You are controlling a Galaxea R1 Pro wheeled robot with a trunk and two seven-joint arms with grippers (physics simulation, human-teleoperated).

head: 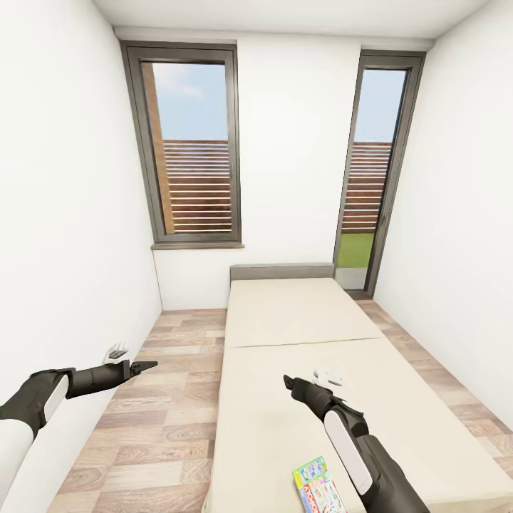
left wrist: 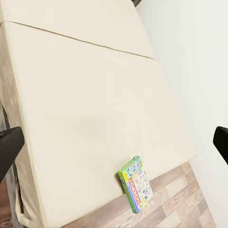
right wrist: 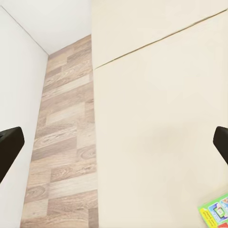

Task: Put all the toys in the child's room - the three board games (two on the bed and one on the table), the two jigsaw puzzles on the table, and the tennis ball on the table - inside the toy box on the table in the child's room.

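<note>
From where I stand, the one toy in sight is a green-edged board game [head: 318,486] lying flat at the near corner of the bed [head: 299,313], its edge just at the mattress side above the wood floor [head: 164,427]. It sits behind and below the right gripper [head: 288,382], which hovers empty over the mattress with its jaws spread wide. The left gripper [head: 146,366] hangs over the floor beside the bed, well apart from the box; its wrist view shows its fingers [left wrist: 9,147] set wide too.

I'd judge that box light and stiff, a cardboard thing with a slick printed cover that might slide on the mattress if nudged. The soft bedding gives little to press against. The edge at the mattress side looks the best hold, pinched across the thin thickness.
</note>
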